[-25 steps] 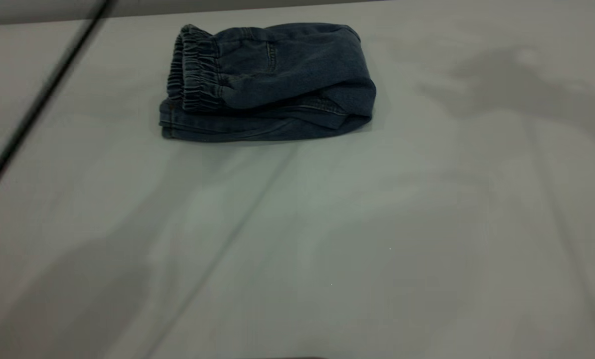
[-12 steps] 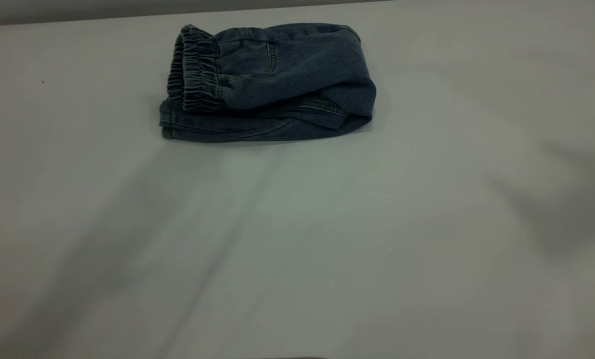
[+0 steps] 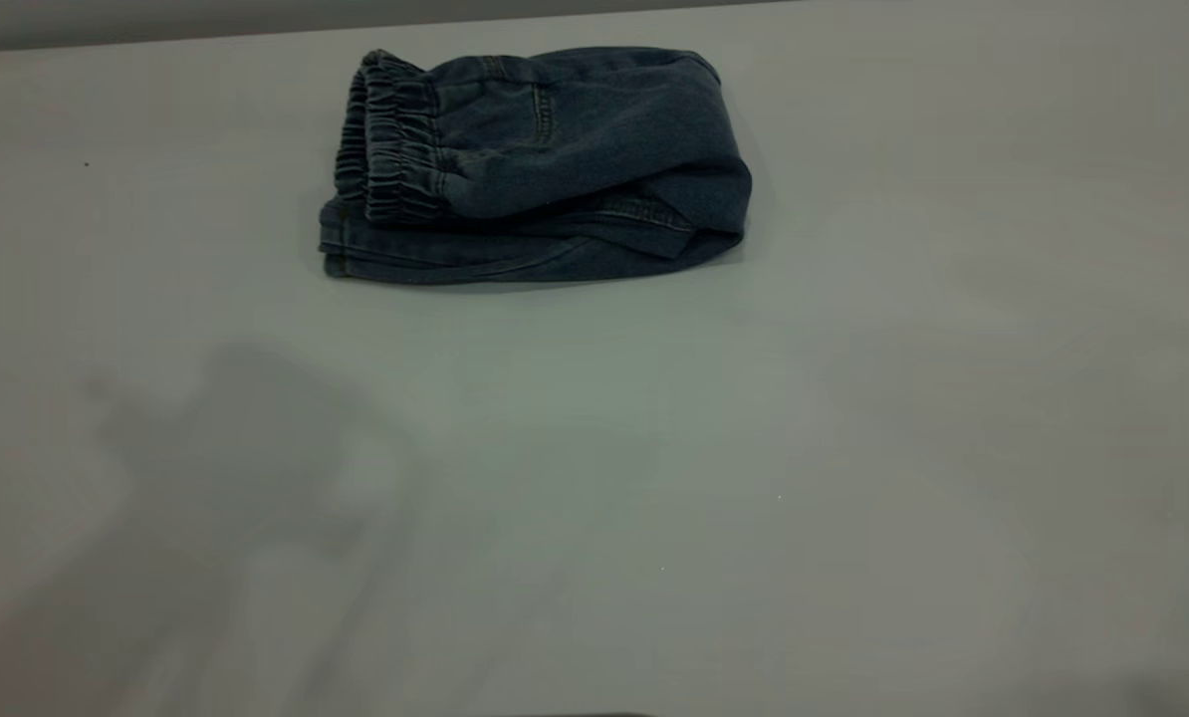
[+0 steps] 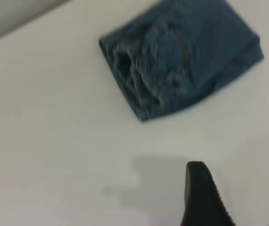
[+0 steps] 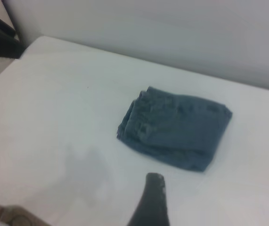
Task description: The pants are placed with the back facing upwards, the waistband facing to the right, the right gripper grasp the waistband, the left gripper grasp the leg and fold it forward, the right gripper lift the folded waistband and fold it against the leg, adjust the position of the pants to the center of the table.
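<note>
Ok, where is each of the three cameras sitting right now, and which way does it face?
Exterior view: above the table's near side, looking steeply down at the folded blue denim pants; no arm shows.
Left wrist view: above the table, angled down at the pants; one dark fingertip shows.
Right wrist view: higher, farther off, facing pants and wall; one fingertip.
All share the pants.

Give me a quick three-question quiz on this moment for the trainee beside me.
1. True or false: the pants lie folded on the table.
2. In the exterior view, the waistband is at the bundle's: A) left end, B) right end, C) near edge.
3. Is either gripper touching the pants?

Key
1. True.
2. A.
3. No; only one fingertip of the left gripper and one of the right gripper show in their wrist views, both clear of the pants.
</note>
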{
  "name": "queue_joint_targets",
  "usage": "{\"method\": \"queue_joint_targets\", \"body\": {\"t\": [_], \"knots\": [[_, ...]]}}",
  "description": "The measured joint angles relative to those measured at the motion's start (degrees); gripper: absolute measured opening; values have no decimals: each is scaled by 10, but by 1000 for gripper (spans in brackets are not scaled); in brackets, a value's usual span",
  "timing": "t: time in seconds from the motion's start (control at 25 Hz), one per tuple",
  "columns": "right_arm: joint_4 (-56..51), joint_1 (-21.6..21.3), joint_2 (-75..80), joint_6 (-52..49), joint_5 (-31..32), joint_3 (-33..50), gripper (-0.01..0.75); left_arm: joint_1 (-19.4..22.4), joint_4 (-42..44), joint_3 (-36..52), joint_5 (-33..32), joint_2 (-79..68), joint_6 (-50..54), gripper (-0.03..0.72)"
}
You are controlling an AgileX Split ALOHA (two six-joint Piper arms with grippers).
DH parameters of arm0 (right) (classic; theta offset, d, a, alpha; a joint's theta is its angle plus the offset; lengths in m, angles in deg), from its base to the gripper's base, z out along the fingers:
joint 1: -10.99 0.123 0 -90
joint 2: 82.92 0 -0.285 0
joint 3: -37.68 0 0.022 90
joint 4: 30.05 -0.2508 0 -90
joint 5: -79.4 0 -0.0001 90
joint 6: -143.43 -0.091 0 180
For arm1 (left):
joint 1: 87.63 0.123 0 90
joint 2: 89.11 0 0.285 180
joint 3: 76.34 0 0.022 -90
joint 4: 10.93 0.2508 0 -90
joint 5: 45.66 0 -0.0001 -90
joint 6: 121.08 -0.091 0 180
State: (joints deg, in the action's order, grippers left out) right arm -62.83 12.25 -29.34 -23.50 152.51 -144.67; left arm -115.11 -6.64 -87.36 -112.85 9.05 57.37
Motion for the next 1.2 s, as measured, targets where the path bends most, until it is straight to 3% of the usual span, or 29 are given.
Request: {"method": "queue_joint_targets", "body": {"t": [0.6,0.84,1.2], "knots": [[51,0,-245,-13,0,276,586,0,-37,356,0,296,2,375],[110,0,-314,-15,-2,365,586,0,-37,441,0,399,1,375],[233,0,-373,-55,-63,499,586,0,-36,524,3,488,1,375]]}}
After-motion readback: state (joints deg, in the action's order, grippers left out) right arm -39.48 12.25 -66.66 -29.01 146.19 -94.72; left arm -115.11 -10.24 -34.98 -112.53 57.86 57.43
